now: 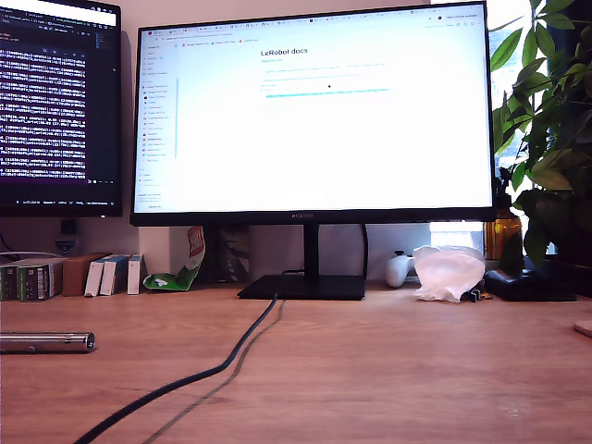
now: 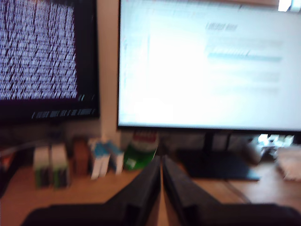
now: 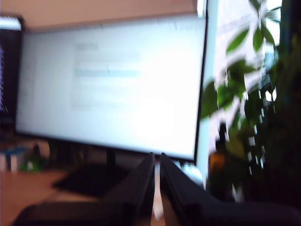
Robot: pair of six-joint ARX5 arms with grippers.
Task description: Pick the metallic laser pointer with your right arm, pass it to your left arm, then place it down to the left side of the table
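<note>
The metallic laser pointer is seen lying flat on the worktop at the exterior view's left edge, both grippers' jaws being raised clear, pressed nearly together and empty, suggesting placement is done.

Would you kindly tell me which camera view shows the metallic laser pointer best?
The exterior view: the metallic laser pointer lies in plain sight on the wooden table at that view's left edge, its near end partly cropped. Neither wrist view shows it; both are blurred and aimed at the monitors.
</note>
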